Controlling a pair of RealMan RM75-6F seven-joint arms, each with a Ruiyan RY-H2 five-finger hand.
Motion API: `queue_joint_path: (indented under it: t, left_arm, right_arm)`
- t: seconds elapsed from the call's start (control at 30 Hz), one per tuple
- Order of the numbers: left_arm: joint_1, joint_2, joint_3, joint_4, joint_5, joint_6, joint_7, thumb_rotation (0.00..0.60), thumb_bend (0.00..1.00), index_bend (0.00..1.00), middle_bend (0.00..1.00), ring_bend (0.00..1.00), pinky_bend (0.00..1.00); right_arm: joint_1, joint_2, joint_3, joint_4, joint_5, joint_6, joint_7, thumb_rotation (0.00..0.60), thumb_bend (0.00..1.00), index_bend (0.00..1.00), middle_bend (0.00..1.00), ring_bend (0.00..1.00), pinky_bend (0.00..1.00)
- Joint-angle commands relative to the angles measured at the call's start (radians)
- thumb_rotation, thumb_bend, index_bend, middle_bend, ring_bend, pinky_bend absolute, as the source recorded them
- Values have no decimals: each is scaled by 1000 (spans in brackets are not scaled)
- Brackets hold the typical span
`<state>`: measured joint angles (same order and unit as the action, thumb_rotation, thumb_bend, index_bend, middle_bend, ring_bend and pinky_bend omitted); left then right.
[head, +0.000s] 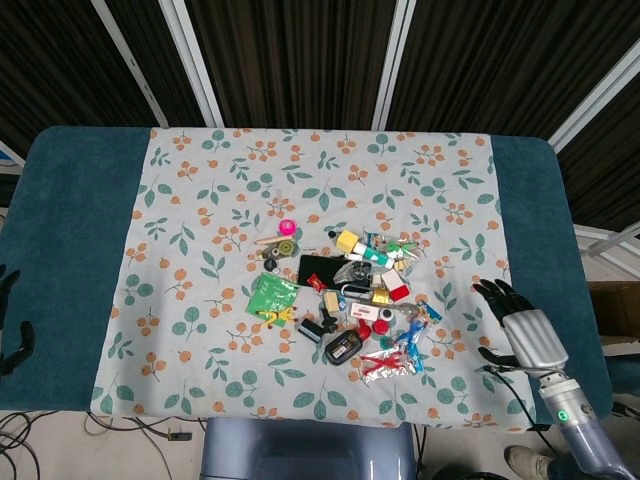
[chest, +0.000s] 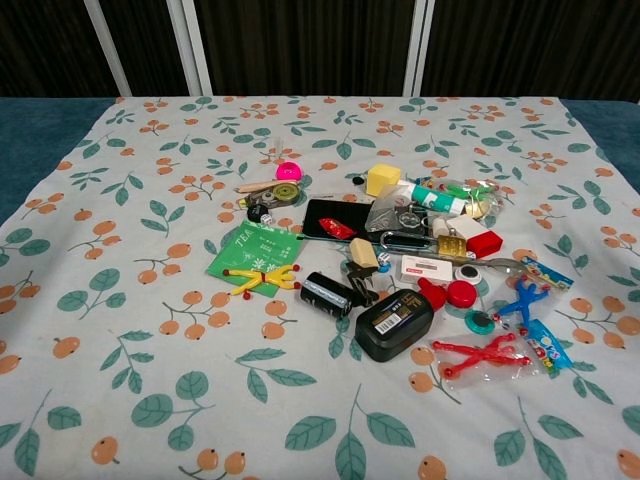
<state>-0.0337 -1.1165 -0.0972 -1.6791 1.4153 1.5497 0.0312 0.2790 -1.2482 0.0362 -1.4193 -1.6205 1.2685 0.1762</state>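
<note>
A heap of small items lies mid-cloth: a black phone (head: 318, 267), a green packet (head: 272, 293), a yellow cube (head: 347, 240), a pink ball (head: 288, 227), a black box (head: 342, 347) and red and blue toy figures (head: 395, 357). My right hand (head: 515, 325) hovers over the cloth's right edge, fingers spread and empty, right of the heap. Only dark fingers of my left hand (head: 10, 335) show at the far left edge, holding nothing that I can see. The chest view shows the same heap, with the bagged red toy figure nearest, and neither hand.
A floral cloth (head: 200, 200) covers the teal table (head: 70, 220). Dark slatted panels stand behind the table. A cardboard box (head: 615, 310) sits off the table's right side.
</note>
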Motion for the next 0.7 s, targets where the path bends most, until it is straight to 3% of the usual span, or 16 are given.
queue_joint_path:
  t: [0.03, 0.33, 0.7]
  left_arm:
    - [1, 2, -1, -2, -2, 1, -3, 600, 575, 76, 0, 0, 77]
    - [1, 7, 0, -8, -9, -7, -7, 600, 575, 71, 0, 1, 77]
    - [2, 13, -4, -13, -12, -4, -18, 600, 575, 71, 0, 2, 77]
  right_arm:
    - [82, 23, 5, -30, -28, -91, 63, 600, 234, 87, 123, 30, 228]
    - [212, 18, 9, -102, -63, -219, 144, 600, 235, 114, 137, 30, 228]
    - [313, -80, 11, -107, -51, -320, 69, 600, 259, 160, 175, 30, 228]
